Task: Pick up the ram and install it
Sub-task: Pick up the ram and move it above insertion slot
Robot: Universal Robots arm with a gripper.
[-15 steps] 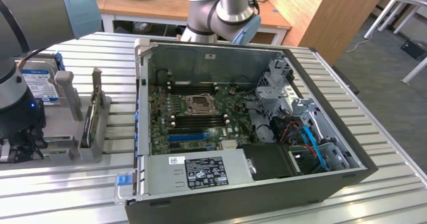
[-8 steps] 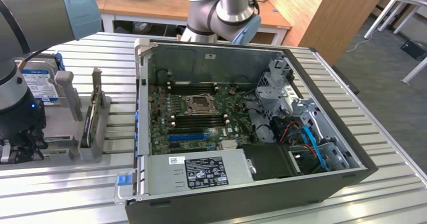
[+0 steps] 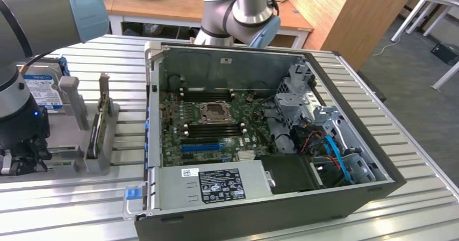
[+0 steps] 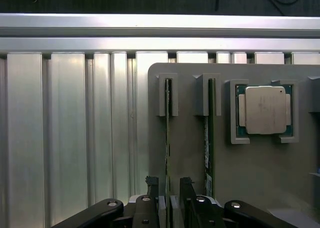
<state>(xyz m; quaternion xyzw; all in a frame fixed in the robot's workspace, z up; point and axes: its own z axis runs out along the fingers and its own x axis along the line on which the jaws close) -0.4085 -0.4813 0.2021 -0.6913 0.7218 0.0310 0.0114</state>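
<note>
The gripper (image 4: 168, 180) is open, its jaws spread only a little wider than the thin board edge between them. The ram (image 4: 167, 138) stands on edge in a slot of the grey holder (image 4: 187, 138). It runs straight out ahead of the gripper from between the two fingers (image 4: 152, 185). A gap shows on each side, so nothing is grasped yet.

A second stick (image 4: 207, 148) stands parallel in the next slot, just outside one finger. A CPU (image 4: 263, 110) lies flat in its own pocket further out on that side. The holder rests on the ribbed aluminium table (image 4: 75, 138).

In the exterior view the open computer case (image 3: 237, 63) sits well apart from the gripper, its motherboard (image 3: 215, 128) exposed.
</note>
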